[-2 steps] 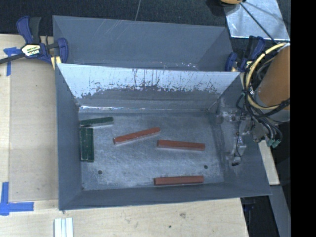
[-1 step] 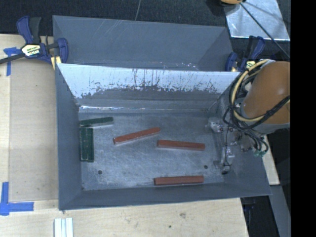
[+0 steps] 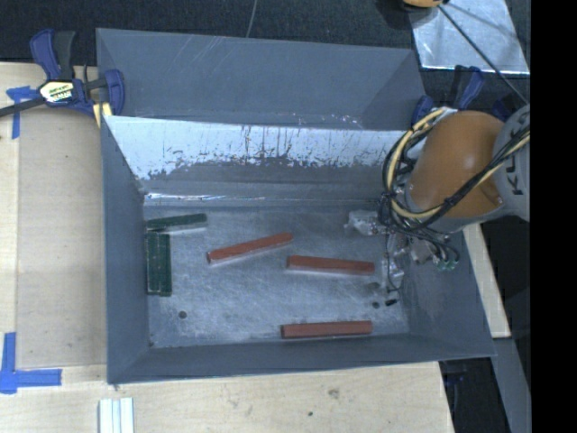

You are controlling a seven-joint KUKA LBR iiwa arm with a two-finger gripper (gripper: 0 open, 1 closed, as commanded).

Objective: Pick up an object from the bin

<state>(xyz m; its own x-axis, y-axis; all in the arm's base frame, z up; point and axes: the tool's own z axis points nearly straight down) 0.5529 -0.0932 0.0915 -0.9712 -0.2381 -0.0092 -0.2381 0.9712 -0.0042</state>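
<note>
A reddish-brown middle bar [image 3: 329,264] lies flat on the floor of the grey bin [image 3: 270,156], running almost level from left to right. Just beside this bar's right end, and a little below it, the hand [image 3: 390,289] hangs low over the floor. Whether it touches the bar cannot be told, nor whether the hand is spread or pressed together, since its tip is small and dark against the metal.

Above and to the right of the middle bar sits the arm's rounded orange cover [image 3: 455,165], with a bundle of yellow and black cables [image 3: 401,165] looping down its left side towards the hand.

Left of the middle bar and slightly higher lies a second brown bar [image 3: 250,248], tilted with its right end raised. Below the middle bar, near the bin's front wall, lies a third brown bar [image 3: 325,329], level. Well to the left of the middle bar are two dark green bars: a short one [image 3: 177,222] lying crosswise and a longer one [image 3: 160,262] pointing front to back, close together at one corner.
</note>
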